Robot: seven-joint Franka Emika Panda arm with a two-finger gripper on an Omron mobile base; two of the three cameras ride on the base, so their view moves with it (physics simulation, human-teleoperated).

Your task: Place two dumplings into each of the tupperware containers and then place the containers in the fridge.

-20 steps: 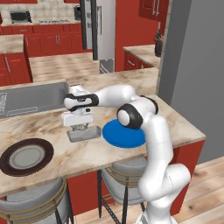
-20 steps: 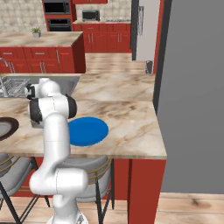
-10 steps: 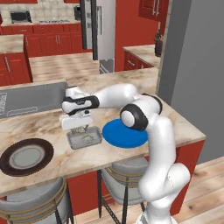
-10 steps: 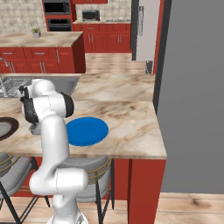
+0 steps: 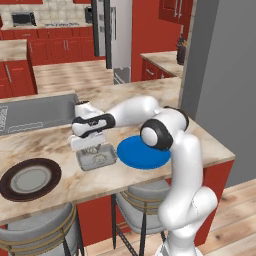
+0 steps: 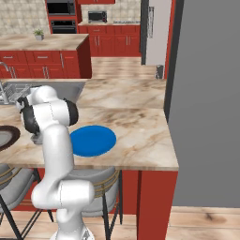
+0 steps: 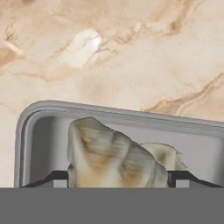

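A translucent grey tupperware container (image 5: 101, 161) sits on the marble counter just left of the blue plate. My gripper (image 5: 88, 148) hangs directly over it, pointing down. In the hand view the gripper (image 7: 118, 177) is shut on a pale crinkled dumpling (image 7: 111, 153), with a dark finger tip (image 7: 57, 177) against each side. Another dumpling (image 7: 165, 154) lies behind it inside the container, whose rounded rim (image 7: 39, 109) curves around both. A tall grey metallic fridge (image 5: 114, 35) stands at the back of the kitchen with a door open.
A blue round plate (image 5: 142, 152) lies right of the container, also blue plate (image 6: 92, 139). A dark-brown plate (image 5: 30, 179) sits at the counter's left. A sink (image 5: 30, 112) lies behind. A tall grey block (image 5: 220, 75) borders the counter's right end. Stools stand below the front edge.
The gripper has come down toward the container with the dumpling between its fingers. Its jaws have kept the same width.
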